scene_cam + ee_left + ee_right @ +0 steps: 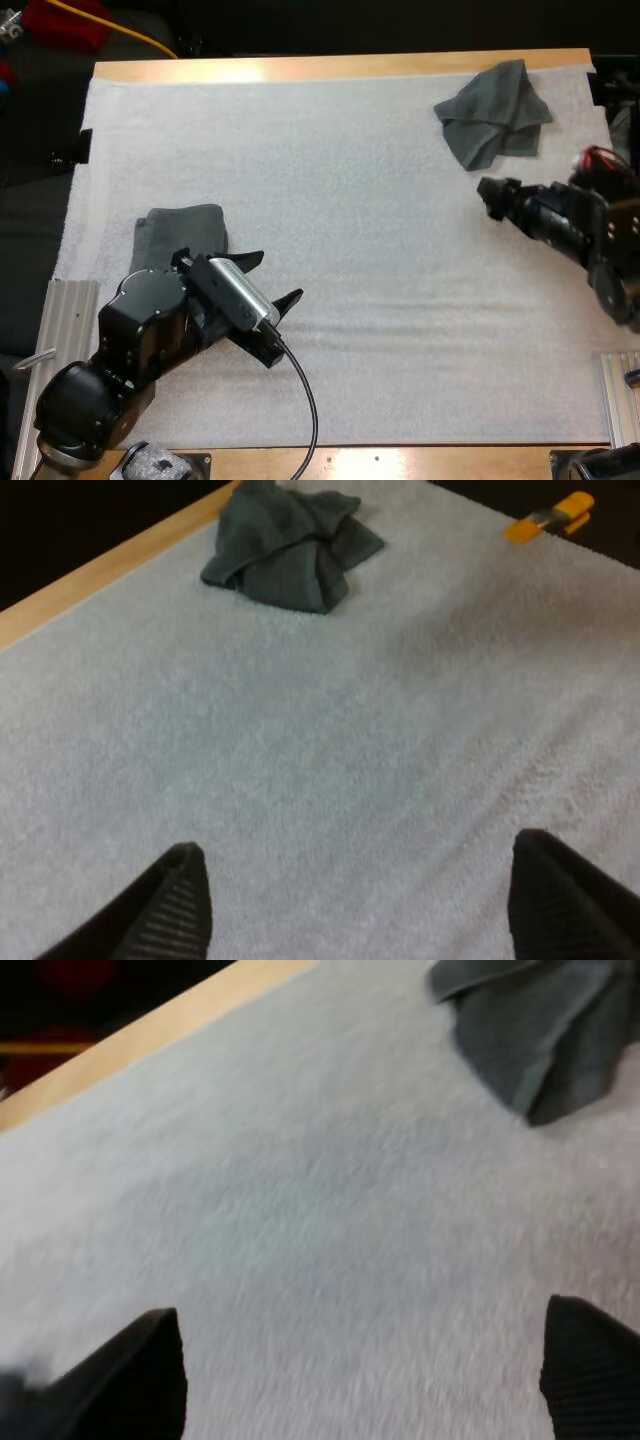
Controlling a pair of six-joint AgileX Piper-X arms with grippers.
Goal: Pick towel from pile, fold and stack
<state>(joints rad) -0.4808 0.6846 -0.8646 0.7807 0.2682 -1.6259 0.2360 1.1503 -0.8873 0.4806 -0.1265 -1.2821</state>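
Fingers (172, 908) all apart; two towels (495, 115) (185, 228).

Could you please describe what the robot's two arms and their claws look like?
Both arms are black and built of rounded, bulky joint housings: the left arm and the right arm. The left claw and the right claw each end in two black, tapering fingers with finely ribbed inner faces.

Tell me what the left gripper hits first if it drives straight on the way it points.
Probably the bare white mat, since the left gripper seems angled down at it. If it runs level, the way looks free up to the crumpled towel.
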